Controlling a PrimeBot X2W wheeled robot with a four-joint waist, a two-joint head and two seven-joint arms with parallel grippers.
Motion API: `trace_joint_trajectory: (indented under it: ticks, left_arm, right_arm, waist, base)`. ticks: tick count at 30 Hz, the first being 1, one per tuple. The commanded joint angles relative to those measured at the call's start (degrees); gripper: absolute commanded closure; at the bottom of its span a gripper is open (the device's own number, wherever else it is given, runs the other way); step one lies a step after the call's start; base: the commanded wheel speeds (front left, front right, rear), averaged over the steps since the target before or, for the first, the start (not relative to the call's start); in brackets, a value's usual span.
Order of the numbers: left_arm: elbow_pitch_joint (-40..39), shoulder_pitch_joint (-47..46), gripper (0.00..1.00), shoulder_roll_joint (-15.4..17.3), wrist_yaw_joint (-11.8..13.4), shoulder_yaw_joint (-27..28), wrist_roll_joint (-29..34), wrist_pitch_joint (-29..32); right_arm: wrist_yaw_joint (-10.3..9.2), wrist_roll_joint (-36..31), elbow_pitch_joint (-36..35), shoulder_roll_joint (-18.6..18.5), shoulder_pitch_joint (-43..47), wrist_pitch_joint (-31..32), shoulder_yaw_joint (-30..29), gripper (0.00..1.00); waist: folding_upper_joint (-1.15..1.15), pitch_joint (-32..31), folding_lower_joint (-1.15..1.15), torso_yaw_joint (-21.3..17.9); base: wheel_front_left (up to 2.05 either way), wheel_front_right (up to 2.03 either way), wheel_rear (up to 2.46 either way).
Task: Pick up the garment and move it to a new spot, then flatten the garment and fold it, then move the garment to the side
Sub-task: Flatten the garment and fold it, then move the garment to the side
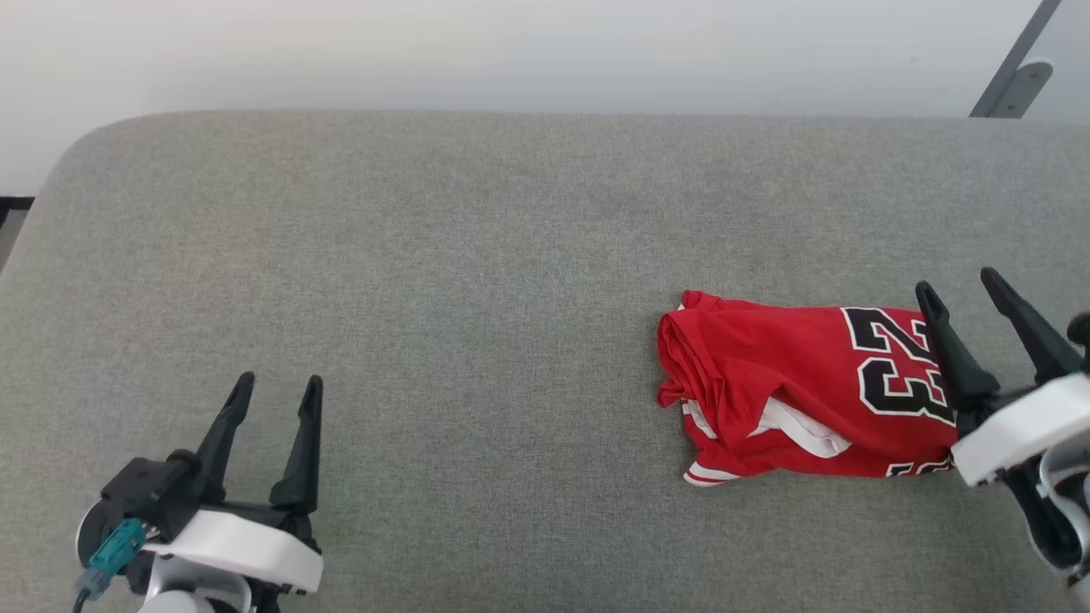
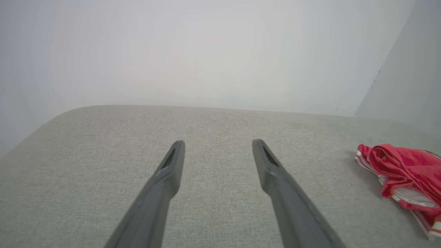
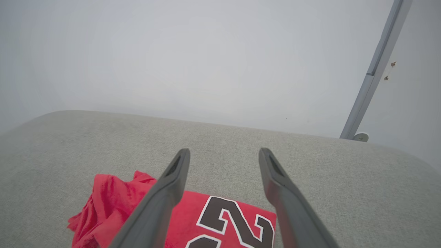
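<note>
The garment (image 1: pixel 792 383), a red jersey with a black "23" outlined in white, lies folded into a small rectangle on the right part of the grey padded surface (image 1: pixel 477 255), some white inner fabric and striped trim showing at its front. My right gripper (image 1: pixel 960 286) stands open at the garment's right end, holding nothing; in its own wrist view its fingers (image 3: pixel 175 179) hang above the number on the garment (image 3: pixel 220 220). My left gripper (image 1: pixel 279 383) is open and empty at the lower left, far from the garment (image 2: pixel 403 168).
A grey metal pole with a bracket (image 1: pixel 1018 68) leans against the pale wall behind the surface's far right corner. The surface's rounded left corner (image 1: pixel 77 162) drops to the floor. Bare grey fabric spreads between the left gripper and the garment.
</note>
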Motion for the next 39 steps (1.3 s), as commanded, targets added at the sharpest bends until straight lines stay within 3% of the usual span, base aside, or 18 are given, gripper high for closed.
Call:
trace_joint_trajectory:
  ticks: [1, 6, 15, 27, 39]
  left_arm:
    - [-0.24, 1.16, 0.0, 0.3, 0.16, 0.38, -0.27, -0.25]
    - [-1.39, 2.78, 0.0, 0.49, 0.16, 1.93, 0.38, -0.26]
    - [-5.07, 8.39, 0.0, -0.7, 0.16, 6.71, 1.99, -0.25]
    - [-9.9, 13.57, 0.0, -2.33, 0.16, 9.36, 3.4, -0.25]
    - [-10.28, 8.72, 0.0, -2.56, 0.16, 8.03, 3.8, -0.26]
  right_arm:
    - [0.0, -0.65, 0.47, 0.38, 0.95, -1.32, -0.16, 0.0]
    - [0.0, -2.79, 0.13, 1.96, 3.9, -4.56, -3.06, 0.0]
    - [0.0, -5.61, -5.51, 3.31, 10.66, -5.1, -9.48, 0.0]
    - [0.0, -7.92, -14.2, 5.63, 18.3, -0.73, -16.73, 0.0]
    - [0.0, -7.94, -14.89, 5.93, 15.24, 6.42, -16.04, 0.0]
  waist:
    - [0.0, -0.38, 0.0, -0.04]
    - [0.0, -1.33, 0.0, -0.04]
    - [0.0, -1.88, 0.0, 0.1]
    - [0.0, -1.39, 0.0, 0.82]
    - [0.0, 1.34, 0.0, 1.27]
  base:
    - [0.0, 0.0, 0.0]
    - [0.0, 0.0, 0.0]
    - [0.0, 0.0, 0.0]
    - [0.0, 0.0, 0.0]
    - [0.0, 0.0, 0.0]
